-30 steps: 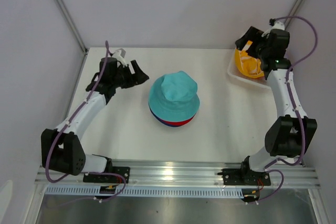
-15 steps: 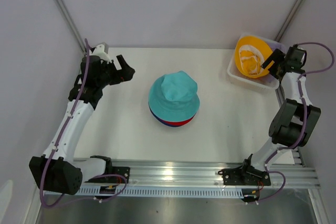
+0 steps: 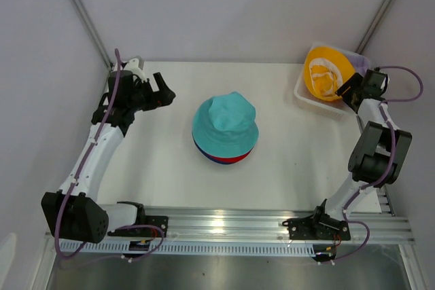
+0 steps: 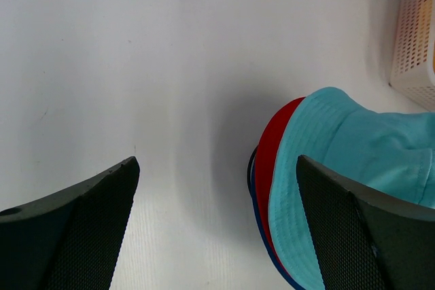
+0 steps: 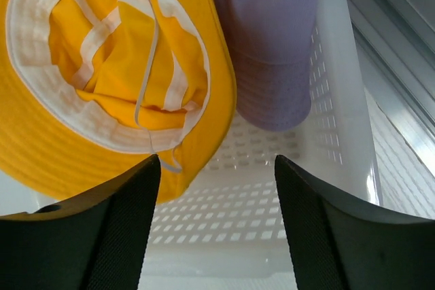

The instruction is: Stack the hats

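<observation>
A stack of hats sits mid-table: the teal hat (image 3: 225, 124) on top, the red hat (image 4: 273, 161) and the navy hat (image 4: 255, 198) showing as brim edges under it. The yellow hat (image 3: 326, 73) lies inside-up in the white basket (image 3: 307, 98), with the lavender hat (image 5: 265, 39) beside it. The orange hat is out of view. My left gripper (image 3: 163, 93) is open and empty, left of the stack. My right gripper (image 3: 348, 88) is open and empty at the basket's near right edge, pointing at the yellow hat (image 5: 102, 66).
The white lattice basket (image 5: 258, 236) stands at the table's back right corner. White walls close in at left and right, with metal poles at the back corners. A metal rail (image 3: 224, 225) runs along the front.
My right arm has pulled back from over the basket to its right edge, uncovering the yellow hat. My left arm has swung outward and back, away from the stack.
</observation>
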You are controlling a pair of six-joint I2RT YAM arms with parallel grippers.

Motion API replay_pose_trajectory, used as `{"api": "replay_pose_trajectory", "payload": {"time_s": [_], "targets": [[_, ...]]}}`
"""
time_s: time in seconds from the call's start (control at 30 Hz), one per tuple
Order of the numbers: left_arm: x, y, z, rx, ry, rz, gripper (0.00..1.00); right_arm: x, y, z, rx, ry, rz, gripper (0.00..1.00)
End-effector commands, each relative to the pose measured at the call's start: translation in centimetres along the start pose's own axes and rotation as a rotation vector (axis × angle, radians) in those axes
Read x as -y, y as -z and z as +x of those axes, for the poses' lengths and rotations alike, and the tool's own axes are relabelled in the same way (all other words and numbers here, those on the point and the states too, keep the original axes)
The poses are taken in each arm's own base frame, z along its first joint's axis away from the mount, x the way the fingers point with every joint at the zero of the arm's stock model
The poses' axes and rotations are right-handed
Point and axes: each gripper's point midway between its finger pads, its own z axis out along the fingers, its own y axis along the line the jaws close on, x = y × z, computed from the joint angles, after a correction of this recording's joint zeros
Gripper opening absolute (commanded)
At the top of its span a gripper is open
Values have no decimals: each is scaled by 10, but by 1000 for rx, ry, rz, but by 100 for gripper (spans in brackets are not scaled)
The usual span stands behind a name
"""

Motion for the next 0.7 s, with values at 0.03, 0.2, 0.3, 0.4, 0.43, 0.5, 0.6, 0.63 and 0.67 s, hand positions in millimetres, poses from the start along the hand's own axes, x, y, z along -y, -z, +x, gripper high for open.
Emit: {"api": "replay_pose_trajectory", "payload": {"time_s": [0.03, 0.2, 0.3, 0.4, 0.43, 0.5, 0.6, 0.63, 0.67], "targets": [[8, 9, -28, 66, -36, 25, 99, -6, -20, -27, 103, -45, -20, 68], [7, 7, -27, 52, -32, 22, 100, -10, -42, -23, 76, -70, -38, 56], [7, 8, -29, 55, -34, 18, 99, -18, -46, -27, 87, -68, -53, 25], [7, 10, -31, 61, -38, 17, 100, -37, -34, -44, 119, -27, -93, 0], [8, 10, -34, 66, -39, 19, 99, -45, -28, -51, 136, -3, -116, 0], [11, 11, -36, 74, -42, 29, 100, -72, -3, -74, 204, 74, -186, 0], [16, 14, -44, 93, -49, 49, 100, -114, 44, -113, 319, 214, -277, 0], [24, 20, -60, 126, -61, 70, 100, -135, 58, -115, 344, 270, -313, 0], [28, 20, -63, 128, -74, 84, 99, -151, 78, -125, 389, 326, -339, 0]]}}
